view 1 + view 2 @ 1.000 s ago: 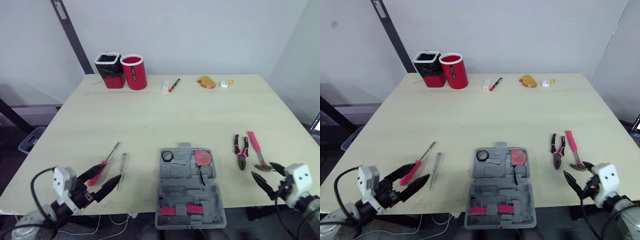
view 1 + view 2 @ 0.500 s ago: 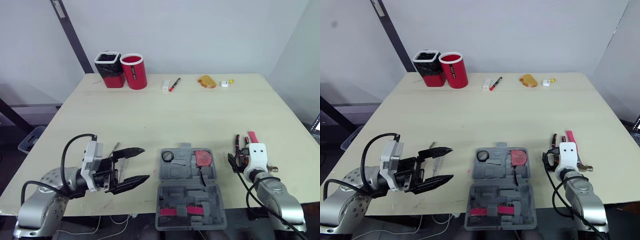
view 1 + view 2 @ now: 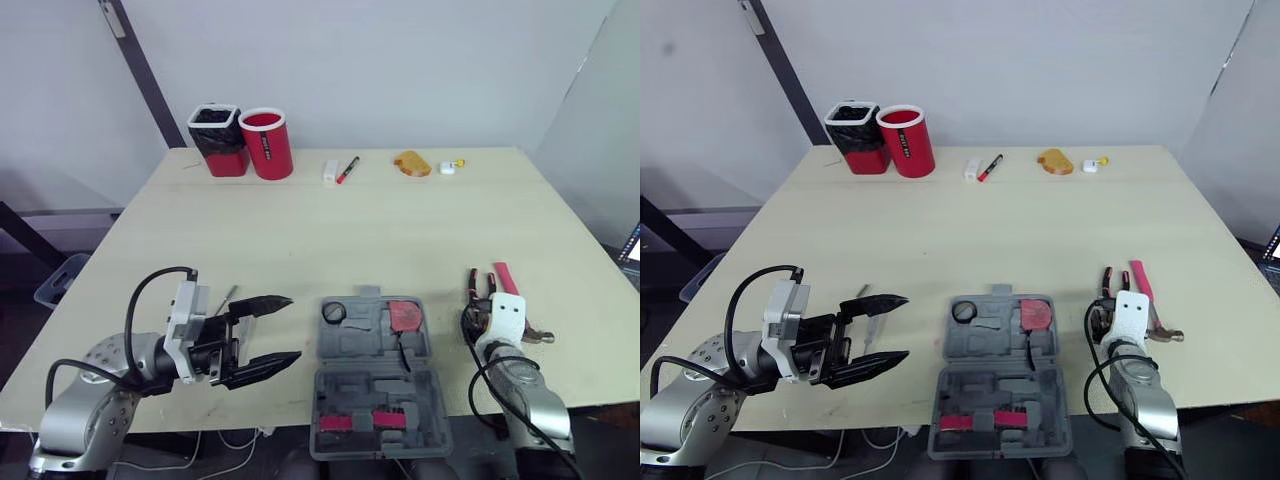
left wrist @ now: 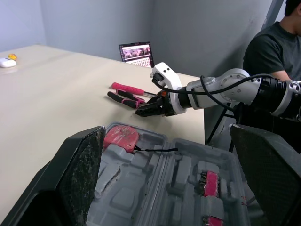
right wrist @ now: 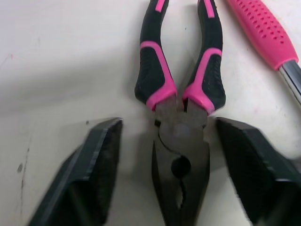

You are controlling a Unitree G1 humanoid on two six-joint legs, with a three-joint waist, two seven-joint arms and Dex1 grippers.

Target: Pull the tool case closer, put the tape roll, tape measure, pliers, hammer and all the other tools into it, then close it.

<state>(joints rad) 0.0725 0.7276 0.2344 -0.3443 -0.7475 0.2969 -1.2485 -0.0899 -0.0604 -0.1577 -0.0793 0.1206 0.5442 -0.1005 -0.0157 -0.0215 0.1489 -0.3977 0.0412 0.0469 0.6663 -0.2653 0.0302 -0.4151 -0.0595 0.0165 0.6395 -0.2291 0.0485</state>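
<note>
A pale desk (image 3: 300,230) stands before a white wall, with a black bin (image 3: 218,140) and a red cup (image 3: 267,143) at its 11 o'clock corner. At 8 o'clock the left claw (image 3: 292,328) hangs spread wide and holds nothing, with a screwdriver (image 3: 229,296) partly hidden behind it. The grey tool case (image 3: 375,375) lies open at 6 o'clock, by the front edge. The tape roll (image 3: 334,312) sits in its 11 o'clock pocket and the red tape measure (image 3: 404,315) in its 1 o'clock pocket. At the case's 3 o'clock the right claw (image 5: 168,127) is spread wide over the pliers (image 5: 181,113), one finger on each side of the head. The hammer (image 5: 263,33) lies just beside the pliers, at their 3 o'clock.
</note>
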